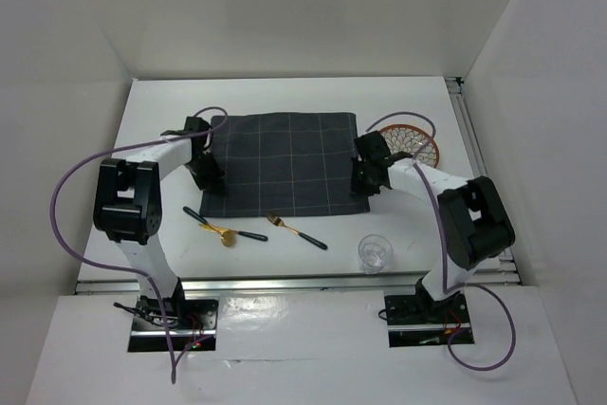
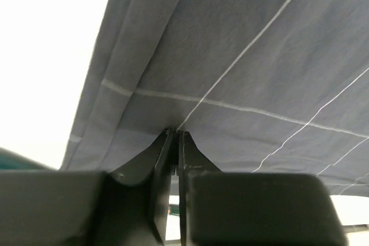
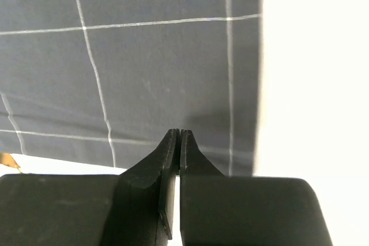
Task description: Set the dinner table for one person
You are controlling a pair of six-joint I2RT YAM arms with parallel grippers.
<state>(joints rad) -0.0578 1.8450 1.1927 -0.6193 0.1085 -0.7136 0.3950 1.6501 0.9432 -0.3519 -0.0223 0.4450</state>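
Observation:
The dinner table (image 1: 161, 120) is a white top that carries a dark grey checked placemat (image 1: 285, 166) at its middle. My left gripper (image 1: 205, 175) sits at the mat's left edge. In the left wrist view its tips (image 2: 175, 132) press against the cloth (image 2: 248, 56) with only a thin slit between the jaws, and the cloth's edge shows doubled layers. Whether cloth is pinched does not show. My right gripper (image 1: 364, 179) is at the mat's right edge. It is shut, with its tips (image 3: 180, 132) over the flat cloth (image 3: 155, 79).
A patterned plate (image 1: 417, 144) lies to the right of the mat, behind the right arm. In front of the mat lie a gold spoon (image 1: 216, 228) and a gold fork (image 1: 296, 231), both with dark handles. A clear glass (image 1: 375, 253) stands at the near right.

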